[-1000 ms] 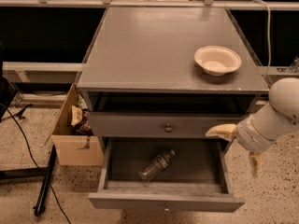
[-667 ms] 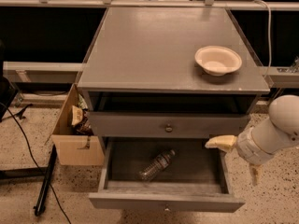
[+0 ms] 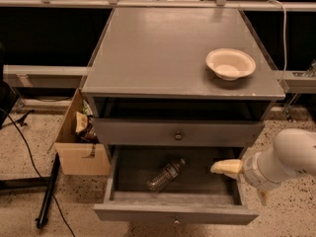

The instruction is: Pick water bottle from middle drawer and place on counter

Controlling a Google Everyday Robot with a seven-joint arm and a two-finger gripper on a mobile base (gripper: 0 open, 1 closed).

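The water bottle (image 3: 166, 175) lies on its side on the dark floor of the middle drawer (image 3: 174, 213), which is pulled out. It rests left of centre, cap pointing to the back right. My gripper (image 3: 239, 183) hangs over the drawer's right end, to the right of the bottle and apart from it. It is open and empty: one yellowish finger (image 3: 224, 168) points left over the drawer, the other shows lower down outside the drawer's right side. The grey counter (image 3: 158, 48) spreads above.
A white bowl (image 3: 230, 63) stands on the counter's right side. The closed drawer above (image 3: 177, 133) has a brass-coloured knob. On the floor to the left sit a cardboard box (image 3: 81, 147) of clutter, a black pole (image 3: 48, 194) and cables.
My gripper has come down from beside the upper drawer front to the level of the open drawer's right end. The bottle and bowl have not moved.
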